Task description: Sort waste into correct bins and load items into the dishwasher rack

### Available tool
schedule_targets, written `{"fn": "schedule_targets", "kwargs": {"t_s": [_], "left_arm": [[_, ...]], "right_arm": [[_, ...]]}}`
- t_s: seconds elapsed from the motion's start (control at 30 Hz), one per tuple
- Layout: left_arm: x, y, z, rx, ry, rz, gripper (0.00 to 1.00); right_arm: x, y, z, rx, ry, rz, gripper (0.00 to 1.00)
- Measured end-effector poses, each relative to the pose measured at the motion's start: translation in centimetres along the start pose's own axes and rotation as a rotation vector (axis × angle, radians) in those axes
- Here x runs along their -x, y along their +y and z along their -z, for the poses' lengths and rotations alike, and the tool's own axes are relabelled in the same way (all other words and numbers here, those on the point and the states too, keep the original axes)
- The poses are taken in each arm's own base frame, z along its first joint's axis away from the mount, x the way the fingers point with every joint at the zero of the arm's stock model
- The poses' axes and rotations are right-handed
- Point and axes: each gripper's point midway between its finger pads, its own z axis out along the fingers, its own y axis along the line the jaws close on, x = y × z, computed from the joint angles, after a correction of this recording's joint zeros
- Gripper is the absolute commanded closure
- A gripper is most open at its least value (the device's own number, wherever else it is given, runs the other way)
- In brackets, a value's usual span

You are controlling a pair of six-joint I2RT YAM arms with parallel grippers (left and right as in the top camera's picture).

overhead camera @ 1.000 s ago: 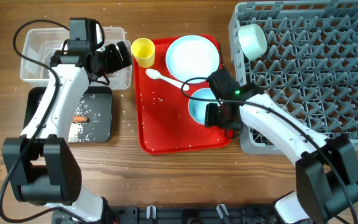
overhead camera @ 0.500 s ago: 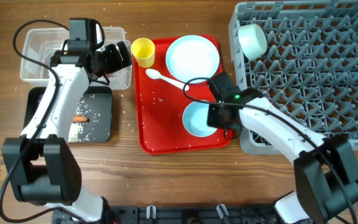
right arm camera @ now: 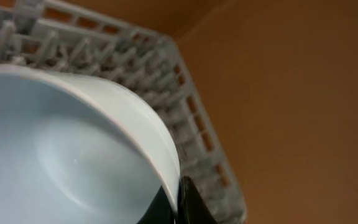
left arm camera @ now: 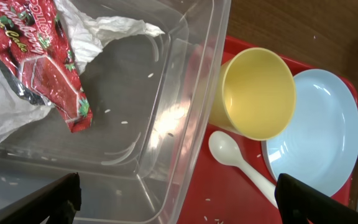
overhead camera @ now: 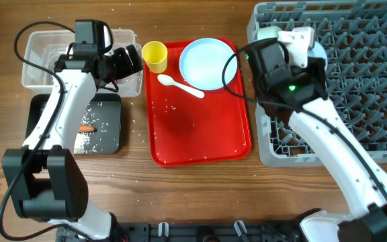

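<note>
Wooden table (overhead camera: 193, 202), seen from overhead. Resting directly on its surface, left to right: a clear plastic tub (overhead camera: 42, 35) with a shallower black tub (overhead camera: 106, 134) just in front of it, a flat red tray (overhead camera: 200, 128), and a grey dishwasher rack (overhead camera: 368, 81). White rice grains (overhead camera: 132, 121) lie scattered on the bare wood between the black tub and the tray.

White print on red wrapper (left arm camera: 50, 71), too partial to read.

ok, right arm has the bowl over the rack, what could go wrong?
1. Right gripper pinches the bowl only at its rim; it may slip or tip on the dishwasher rack pegs.
2. The other bowl sits in the rack corner beside the gripper; could get knocked.
</note>
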Motion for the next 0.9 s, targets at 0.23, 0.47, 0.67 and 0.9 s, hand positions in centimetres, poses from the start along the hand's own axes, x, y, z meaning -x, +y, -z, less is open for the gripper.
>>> {"fn": "schedule_targets", "kwargs": {"t_s": [0.23, 0.47, 0.67, 0.9], "left_arm": [[0.0, 0.0, 0.0, 0.000, 0.002, 0.000, 0.00], [-0.1, 0.0, 0.0, 0.000, 0.002, 0.000, 0.00], [-0.1, 0.0, 0.0, 0.000, 0.002, 0.000, 0.00], [-0.1, 0.0, 0.0, 0.000, 0.003, 0.000, 0.00]], "right_arm": [[-0.6, 3.7, -3.8, -0.132, 0.074, 0.443, 0.96], [-2.6, 6.8, -5.1, -0.126, 0.126, 0.618, 0.96], [-2.5, 7.1, -4.9, -0.109, 0.121, 0.615, 0.85], [-2.3, 9.0, -4.3, -0.004, 0.095, 0.640, 0.83]]}}
